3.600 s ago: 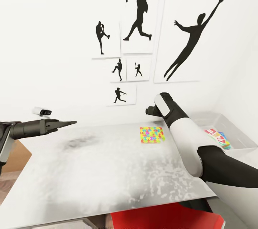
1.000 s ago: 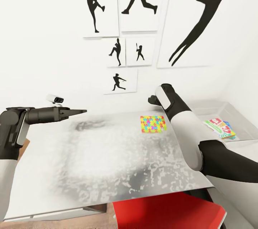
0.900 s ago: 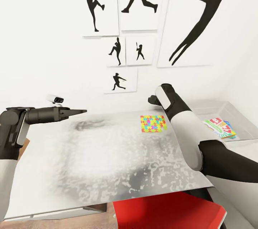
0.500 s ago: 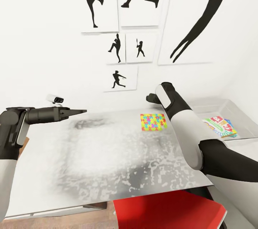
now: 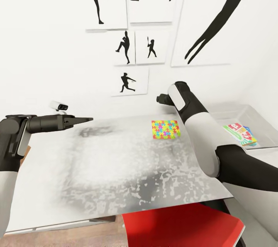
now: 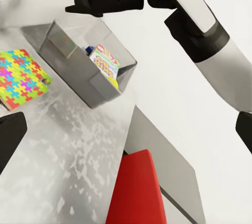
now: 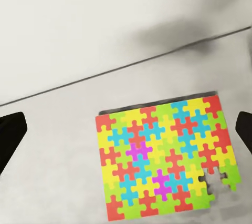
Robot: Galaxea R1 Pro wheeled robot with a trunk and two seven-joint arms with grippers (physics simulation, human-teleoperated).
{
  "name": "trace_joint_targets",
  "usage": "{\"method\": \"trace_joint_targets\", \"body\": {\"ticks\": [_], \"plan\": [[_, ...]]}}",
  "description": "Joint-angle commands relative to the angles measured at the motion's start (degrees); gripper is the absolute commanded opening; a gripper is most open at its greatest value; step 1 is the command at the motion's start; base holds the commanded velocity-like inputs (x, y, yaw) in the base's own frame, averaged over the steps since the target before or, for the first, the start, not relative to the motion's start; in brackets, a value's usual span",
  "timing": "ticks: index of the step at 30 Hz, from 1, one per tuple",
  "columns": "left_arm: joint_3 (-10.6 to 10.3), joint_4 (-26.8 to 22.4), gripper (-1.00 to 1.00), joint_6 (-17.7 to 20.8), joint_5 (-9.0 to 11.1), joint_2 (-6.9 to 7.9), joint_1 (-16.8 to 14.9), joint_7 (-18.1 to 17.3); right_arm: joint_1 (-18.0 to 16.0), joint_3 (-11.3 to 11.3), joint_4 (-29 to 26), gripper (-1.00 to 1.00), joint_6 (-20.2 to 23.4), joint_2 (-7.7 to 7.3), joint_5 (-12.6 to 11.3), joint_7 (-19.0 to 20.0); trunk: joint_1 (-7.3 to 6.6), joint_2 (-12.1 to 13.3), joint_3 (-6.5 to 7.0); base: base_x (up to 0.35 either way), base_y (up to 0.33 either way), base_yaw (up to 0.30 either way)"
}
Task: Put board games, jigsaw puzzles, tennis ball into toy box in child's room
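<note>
A colourful jigsaw puzzle lies flat on the mottled grey tabletop, near its far edge by the white wall. In the right wrist view the puzzle shows square-on from above, with one piece missing at a corner, and the two dark fingertips of the right hand stand at opposite borders of the picture — spread wide, with nothing between them. In the head view the right hand hangs above the far edge of the tabletop, just over and beyond the puzzle, apart from it.

The left hand reaches level over the tabletop's left part, well apart from the puzzle; its fingers there look like a thin point, while the left wrist view shows two dark fingertips, one at each side border, with nothing between them.

On the right end of the tabletop sits the clear toy box — with brightly printed board games lying inside. The left wrist view shows the same box and the games in it, beside the puzzle.

A red panel shows below the tabletop's near edge. Black silhouette pictures of ball players hang on the wall.
</note>
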Motion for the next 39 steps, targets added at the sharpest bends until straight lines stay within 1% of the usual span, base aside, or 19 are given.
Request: {"method": "trace_joint_targets", "body": {"ticks": [1,8,17,19,22,24,25,29,39], "plan": [[-0.02,0.0,1.0,0.61,-0.02,0.04,-0.22,-0.22,-0.09,0.07,-0.03,1.0,0.04,0.0,-0.55,-0.51,0.03,-0.11,-0.2,0.0,0.0,0.0],[-0.02,0.01,1.0,0.61,-0.02,0.14,-0.55,-0.22,-0.08,0.17,-0.07,1.0,-0.46,0.0,-0.4,-0.5,0.03,-0.11,-0.46,0.0,0.0,0.0],[-0.02,0.0,1.0,0.61,-0.04,0.23,-0.58,-0.22,0.01,0.32,0.01,1.0,-2.54,0.0,-0.38,-0.5,0.03,-0.11,-0.48,0.0,0.0,0.0],[-0.02,0.0,1.0,0.61,-0.04,0.23,-0.58,-0.22,0.07,0.33,0.01,1.0,-4.0,0.0,-0.37,-0.46,0.03,-0.11,-0.48,0.0,0.0,0.0],[-0.02,-0.02,1.0,0.61,-0.08,0.24,-0.58,-0.22,0.09,0.49,0.0,1.0,-5.05,0.0,-0.36,-0.48,0.03,-0.11,-0.48,0.0,0.0,0.0],[-0.02,-0.02,1.0,0.61,-0.08,0.24,-0.58,-0.22,0.1,1.07,0.0,1.0,-5.41,0.0,-0.36,-0.49,0.03,-0.11,-0.48,0.0,0.0,0.0],[-0.02,0.0,1.0,0.61,-0.05,0.25,-0.58,-0.22,0.1,2.22,0.0,1.0,-5.68,0.0,-0.41,-0.49,0.03,-0.11,-0.48,0.0,0.0,0.0],[-0.02,-0.01,1.0,0.61,-0.03,0.29,-0.58,-0.22,0.1,3.31,0.05,1.0,-5.9,0.0,-0.32,-0.55,0.03,-0.11,-0.48,0.0,0.0,0.0],[-0.02,0.0,1.0,0.61,-0.09,0.24,-0.58,-0.22,0.1,3.72,0.29,1.0,-6.08,0.0,-0.19,-0.58,0.03,-0.11,-0.53,0.0,0.0,0.0]]}}
